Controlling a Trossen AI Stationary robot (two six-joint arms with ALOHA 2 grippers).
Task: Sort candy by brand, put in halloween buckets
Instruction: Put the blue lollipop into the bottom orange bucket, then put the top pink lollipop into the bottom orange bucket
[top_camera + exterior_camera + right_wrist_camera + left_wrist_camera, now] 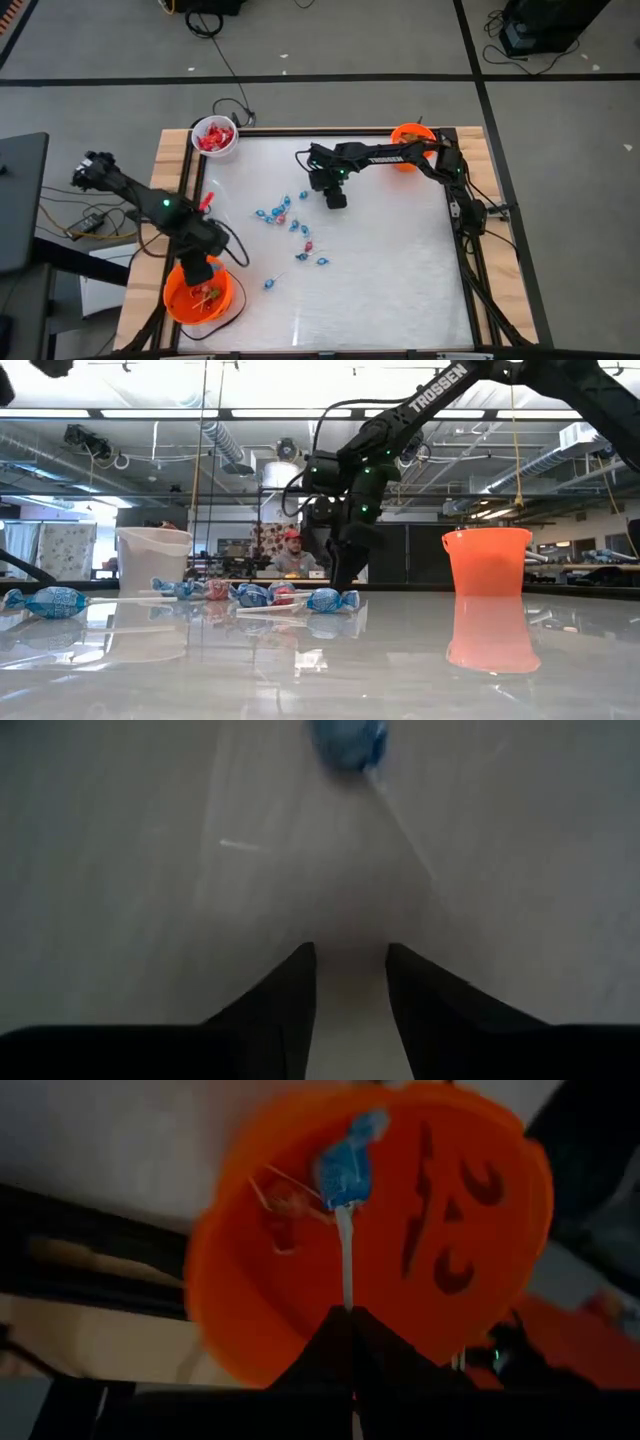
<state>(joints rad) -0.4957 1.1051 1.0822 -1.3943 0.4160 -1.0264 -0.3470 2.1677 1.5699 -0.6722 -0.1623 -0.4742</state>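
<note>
My left gripper (201,272) hangs over the orange bucket (197,296) at the table's near left corner, shut on a blue-wrapped lollipop (345,1170). That bucket (300,1320) shows a jack-o'-lantern face and holds stick sweets, one in clear pink wrap (285,1205). My right gripper (336,198) points down over the middle of the table, open and empty, just right of the loose blue candies (292,226). One blue piece (346,744) lies ahead of its fingers. The white bucket (215,137) holds red packets. A second orange bucket (410,135) stands at the far right. My left gripper pinches the lollipop's white stick near its free end (348,1302) between the two shut fingers. The stick runs straight on from the fingertips, along the fingers. The blue-wrapped head (350,1165) is lifted clear over the orange bucket's opening.
Blue candies (250,596) and a few pink ones lie scattered left of the table's centre, one (48,601) near the camera. The white bucket (153,560) and far orange bucket (487,560) stand at the far edge. A raised wooden frame (178,150) borders the table. A person sits beyond it.
</note>
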